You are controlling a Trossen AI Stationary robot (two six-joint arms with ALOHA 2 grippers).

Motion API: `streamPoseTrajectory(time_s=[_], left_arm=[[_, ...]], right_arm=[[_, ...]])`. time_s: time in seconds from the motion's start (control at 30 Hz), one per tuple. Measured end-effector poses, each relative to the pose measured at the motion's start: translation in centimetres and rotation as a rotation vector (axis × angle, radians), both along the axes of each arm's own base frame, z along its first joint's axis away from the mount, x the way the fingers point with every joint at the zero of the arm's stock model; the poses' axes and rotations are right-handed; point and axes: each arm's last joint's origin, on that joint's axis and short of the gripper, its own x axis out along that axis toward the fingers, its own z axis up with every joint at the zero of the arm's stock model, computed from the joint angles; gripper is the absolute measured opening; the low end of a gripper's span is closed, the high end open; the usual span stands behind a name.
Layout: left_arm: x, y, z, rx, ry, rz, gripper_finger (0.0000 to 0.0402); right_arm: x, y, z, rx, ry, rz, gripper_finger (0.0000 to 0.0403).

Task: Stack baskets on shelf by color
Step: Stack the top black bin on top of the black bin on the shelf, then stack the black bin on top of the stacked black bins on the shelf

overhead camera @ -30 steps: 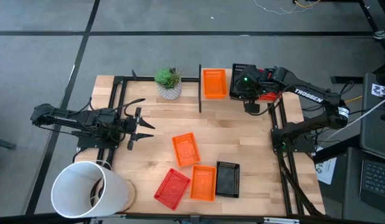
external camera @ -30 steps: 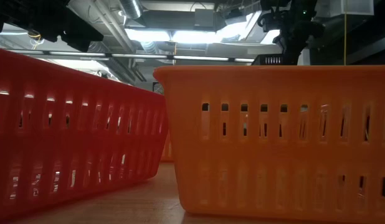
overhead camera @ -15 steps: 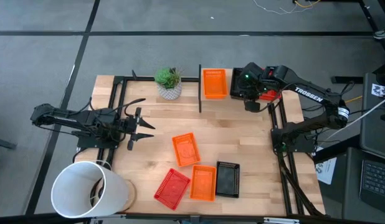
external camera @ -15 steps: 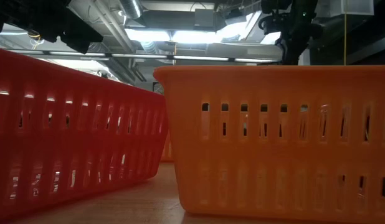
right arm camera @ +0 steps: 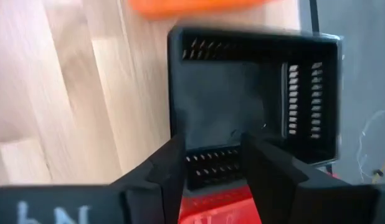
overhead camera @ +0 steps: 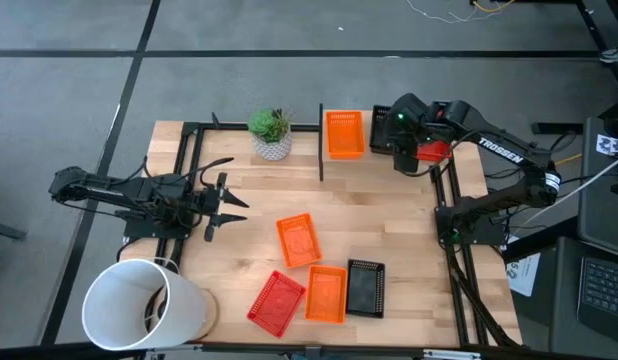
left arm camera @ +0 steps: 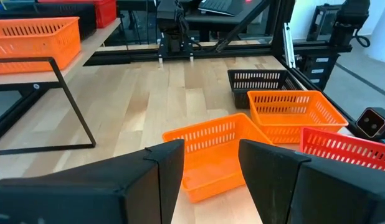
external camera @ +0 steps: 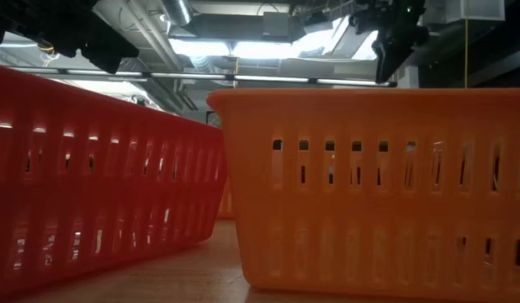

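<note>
On the shelf (overhead camera: 322, 150) at the table's far edge stand an orange basket (overhead camera: 344, 133), a black basket (right arm camera: 255, 93) and, beside it, a red basket (overhead camera: 430, 152). My right gripper (right arm camera: 212, 163) hangs open over the black basket, a finger on either side of one end wall, above it. Two more orange baskets (overhead camera: 298, 240) (overhead camera: 327, 292), a red one (overhead camera: 277, 302) and a black one (overhead camera: 366, 288) lie on the table near the front. At the table's left my left gripper (overhead camera: 225, 205) waits open, holding nothing.
A white patterned plant pot (overhead camera: 273, 137) stands left of the shelf. A big white bucket (overhead camera: 144, 305) lies at the near left corner. Bare wood shows in the table's middle, between the shelf and the loose baskets.
My right gripper has opened and let go of the black basket, then risen above it. The basket stays on the shelf.
</note>
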Motion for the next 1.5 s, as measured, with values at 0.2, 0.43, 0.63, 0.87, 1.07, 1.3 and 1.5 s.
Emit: streamPoseTrajectory(time_s=[0.2,0.43,0.63,0.87,1.07,1.3,1.5], left_arm=[[0.0,0.0,0.0,0.001,0.001,0.000,0.0147],[0.0,0.0,-0.1,0.002,0.009,-0.001,0.0147],[0.0,0.0,-0.1,0.003,0.009,0.000,0.0147],[0.0,0.0,-0.1,0.011,0.009,-0.001,0.0147],[0.0,0.0,-0.1,0.037,0.008,-0.001,0.0147],[0.0,0.0,-0.1,0.033,0.008,0.002,0.0147],[0.0,0.0,-0.1,0.032,0.008,0.002,0.0147]], right_arm=[[-0.5,0.5,1.8,0.037,-0.041,-0.029,0.0153],[0.0,2.5,0.8,0.539,-0.192,-0.061,0.0153],[2.3,7.8,-3.3,0.879,-0.104,0.022,0.0153],[3.4,15.8,-9.3,0.928,0.027,0.154,0.0153],[3.9,18.6,-11.7,0.596,-0.140,0.096,0.0153],[4.6,22.9,-13.5,0.549,-0.167,0.200,0.0153],[6.0,25.8,-16.6,0.681,-0.090,0.200,0.0153]])
